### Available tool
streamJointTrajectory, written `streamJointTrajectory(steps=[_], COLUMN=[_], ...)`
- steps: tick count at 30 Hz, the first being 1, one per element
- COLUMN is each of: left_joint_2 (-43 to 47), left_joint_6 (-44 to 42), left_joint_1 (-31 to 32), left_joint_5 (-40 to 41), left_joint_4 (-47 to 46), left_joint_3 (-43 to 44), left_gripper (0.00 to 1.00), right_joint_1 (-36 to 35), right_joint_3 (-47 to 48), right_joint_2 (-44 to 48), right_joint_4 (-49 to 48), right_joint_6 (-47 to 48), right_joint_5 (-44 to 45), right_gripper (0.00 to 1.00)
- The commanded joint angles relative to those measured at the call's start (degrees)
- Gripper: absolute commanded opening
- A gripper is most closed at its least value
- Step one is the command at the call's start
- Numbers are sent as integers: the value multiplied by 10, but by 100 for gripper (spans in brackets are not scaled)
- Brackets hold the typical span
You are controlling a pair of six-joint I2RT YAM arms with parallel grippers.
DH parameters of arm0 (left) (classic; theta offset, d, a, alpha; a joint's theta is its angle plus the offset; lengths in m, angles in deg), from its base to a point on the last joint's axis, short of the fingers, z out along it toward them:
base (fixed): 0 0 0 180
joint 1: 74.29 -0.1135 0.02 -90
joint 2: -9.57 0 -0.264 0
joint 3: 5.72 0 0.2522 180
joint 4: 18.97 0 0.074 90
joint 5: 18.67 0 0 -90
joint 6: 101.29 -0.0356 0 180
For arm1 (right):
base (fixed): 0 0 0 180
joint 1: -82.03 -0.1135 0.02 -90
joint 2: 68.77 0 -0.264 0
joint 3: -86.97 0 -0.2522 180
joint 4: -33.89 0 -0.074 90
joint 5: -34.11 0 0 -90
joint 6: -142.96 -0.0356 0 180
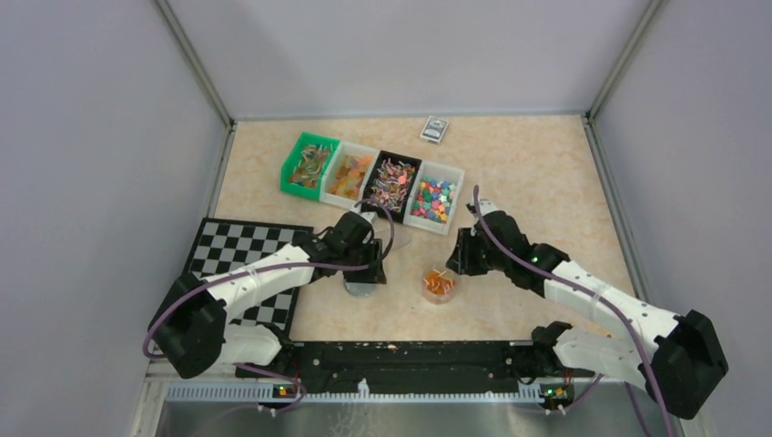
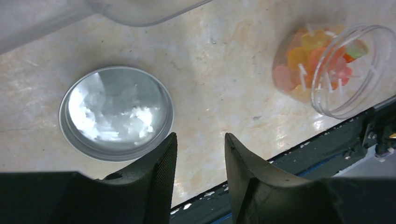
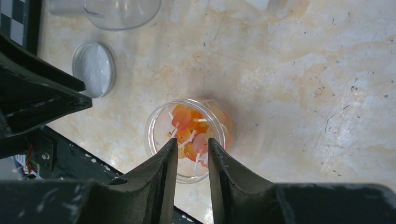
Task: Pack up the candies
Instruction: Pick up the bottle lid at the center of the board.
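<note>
The candies (image 3: 187, 123) are orange, pink and yellow discs on white sticks. They are piled in a clear round cup (image 3: 150, 133) that stands upright on the surface (image 1: 537, 173), low in the centre of the top view and between the two arms.

In the right wrist view the right jaws slant in beside the cup, overlapping it in the frame. They are parted by a narrow gap with nothing clamped in it, and candies show through the gap from below. In the top view the right arm (image 1: 583, 287) reaches in from the lower right, its tip just right of the cup.

A round silver lid (image 2: 116, 112) lies flat on the surface left of the cup and apart from it. In the left wrist view the lid sits at middle left and the cup in the upper right corner. The left jaws rise from the bottom edge, released and spread, with only bare surface in the gap. The tip of the left finger (image 2: 161, 172) overlaps the lid's lower right rim in the frame, but I cannot tell whether it touches. In the top view the left arm (image 1: 264, 278) comes in from the lower left and ends over the lid.

Part of a clear vessel (image 3: 121, 11) shows at the top of the right wrist view, above the lid.

In the upper centre of the top view four bins stand side by side in a slanted row. There is a green one (image 1: 293, 168), a clear one (image 1: 350, 150) with orange pieces, a black one (image 1: 393, 157) with a pinkish mix, and a white one (image 1: 455, 173) with many colours.

A chessboard (image 1: 228, 241) lies at the left, partly under the left arm. A small packet (image 1: 434, 130) lies near the surface's far edge at the top.
</note>
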Motion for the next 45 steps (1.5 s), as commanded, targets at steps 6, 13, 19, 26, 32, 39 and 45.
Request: streamJointTrajectory(steps=[6, 13, 19, 26, 32, 39, 45], left_joint_2=[-44, -114, -109, -75, -115, -175, -187], left_joint_6=[-4, -12, -19, -45, -75, -83, -89], left_joint_1=[22, 48, 73, 75, 66, 61, 59], left_joint_5=[25, 58, 86, 172, 196, 200, 191], left_joint_4=[7, 21, 45, 89, 109, 105, 92], left_joint_3=[-7, 12, 47, 74, 85, 96, 96], left_gripper=[46, 42, 44, 48, 51, 52, 49], right_joint_1=[-6, -6, -5, -6, -6, -6, -6], right_joint_3=[21, 13, 2, 0, -7, -22, -26], right_joint_2=[85, 103, 124, 143, 153, 206, 217], right_joint_4=[-1, -3, -7, -15, -26, -46, -42], right_joint_6=[-12, -7, -5, 0, 23, 41, 52], right_joint_5=[22, 22, 22, 44, 34, 42, 50], right_gripper=[43, 44, 45, 45, 43, 54, 55])
